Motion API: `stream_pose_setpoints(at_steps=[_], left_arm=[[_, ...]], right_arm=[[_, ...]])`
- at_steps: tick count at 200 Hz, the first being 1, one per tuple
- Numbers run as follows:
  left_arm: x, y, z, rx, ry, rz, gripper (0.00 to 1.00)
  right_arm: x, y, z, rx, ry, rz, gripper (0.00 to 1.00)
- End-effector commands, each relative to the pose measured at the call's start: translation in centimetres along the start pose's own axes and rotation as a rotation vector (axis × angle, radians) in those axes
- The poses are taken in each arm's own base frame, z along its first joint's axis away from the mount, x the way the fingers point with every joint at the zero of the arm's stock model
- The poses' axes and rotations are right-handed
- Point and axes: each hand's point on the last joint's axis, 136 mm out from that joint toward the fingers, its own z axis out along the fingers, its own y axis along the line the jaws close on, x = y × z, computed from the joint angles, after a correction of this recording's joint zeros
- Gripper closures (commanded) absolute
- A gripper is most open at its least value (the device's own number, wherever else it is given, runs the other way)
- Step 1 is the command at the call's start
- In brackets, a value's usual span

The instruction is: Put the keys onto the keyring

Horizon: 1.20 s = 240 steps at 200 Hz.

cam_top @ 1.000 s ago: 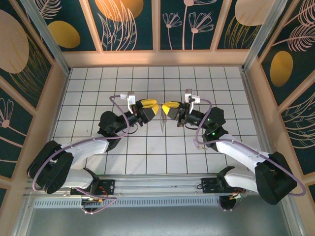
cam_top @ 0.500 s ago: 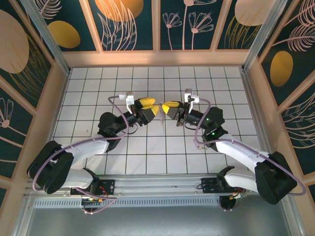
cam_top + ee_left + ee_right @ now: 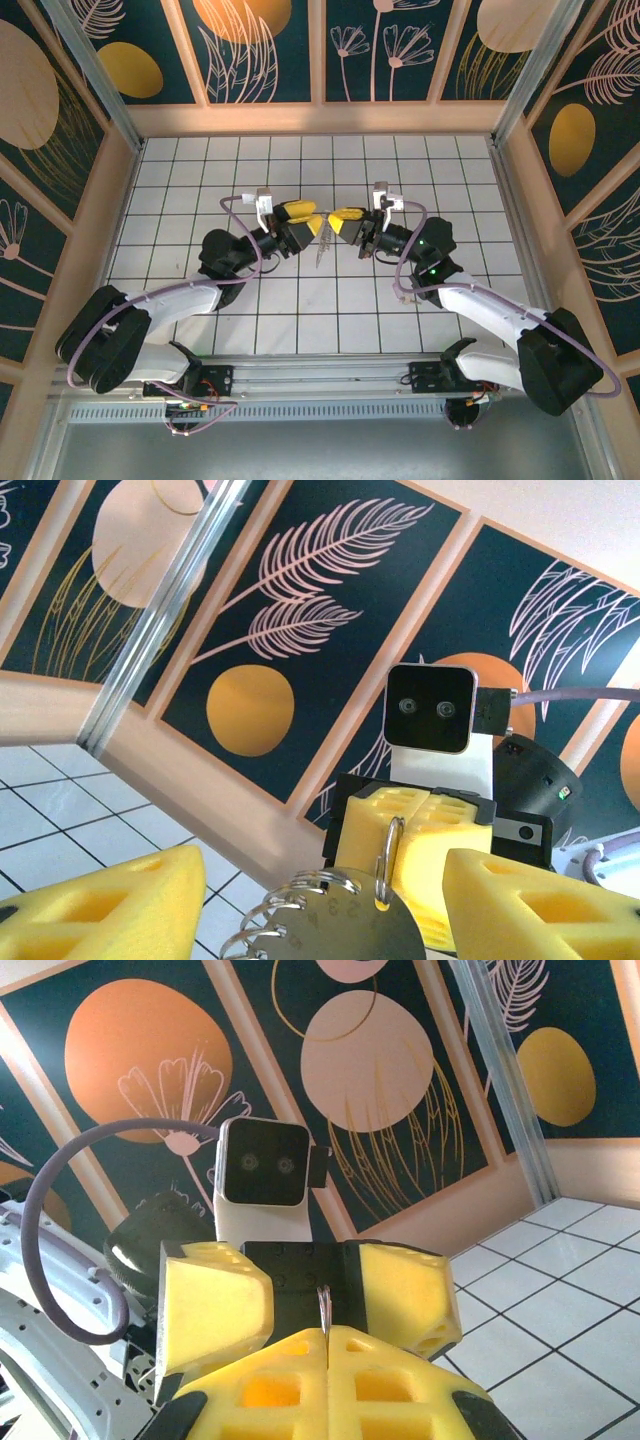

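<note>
Above the white tiled table, the right gripper is squeezed shut on the thin silver keyring and holds it up. The left gripper faces it, with its yellow fingers wide apart on either side of the ring's round shiny tag.

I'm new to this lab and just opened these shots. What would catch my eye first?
Two yellow-padded hands meet nose to nose over the middle of the white tiled table: the left hand open, the right hand shut. Between them is a silver keyring with a round tag, pinched by the right hand. Dark wall panels with orange circles and pale leaves ring the table.
</note>
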Motion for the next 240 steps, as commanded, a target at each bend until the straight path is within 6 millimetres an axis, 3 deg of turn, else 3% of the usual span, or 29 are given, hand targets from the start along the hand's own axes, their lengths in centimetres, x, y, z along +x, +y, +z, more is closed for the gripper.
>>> stream_pose_setpoints(at_steps=[1, 75, 122, 178, 211, 228, 234, 240], left_arm=[[-1.0, -1.5, 0.7, 0.07, -0.019, 0.03, 0.38], [-0.7, -1.5, 1.2, 0.094, -0.006, 0.024, 0.56], [-0.7, -1.5, 1.5, 0.106, -0.004, 0.018, 0.6], [-0.4, -1.4, 1.6, 0.112, 0.006, 0.018, 0.73], [-0.1, -1.5, 1.8, 0.124, 0.028, 0.022, 0.84], [0.1, -1.3, 2.0, 0.115, 0.045, 0.031, 1.0], [0.2, -1.2, 2.1, 0.11, 0.049, 0.038, 1.0], [0.2, -1.1, 2.1, 0.103, 0.053, 0.046, 1.0]], right_arm=[[-1.7, 1.3, 0.6, -0.054, -0.026, -0.052, 1.0], [-1.4, 1.2, 0.7, -0.051, -0.015, -0.05, 1.0], [-1.0, 0.9, 0.7, -0.045, -0.007, -0.045, 1.0], [-1.0, 0.6, 0.8, -0.034, -0.002, -0.045, 1.0], [-1.0, 0.5, 0.9, -0.031, 0.001, -0.044, 1.0], [-1.0, 0.4, 1.0, -0.023, 0.005, -0.039, 1.0], [-1.1, 0.2, 1.0, -0.015, 0.006, -0.037, 1.0], [-1.1, -0.1, 1.0, 0.0, 0.009, -0.031, 0.89]])
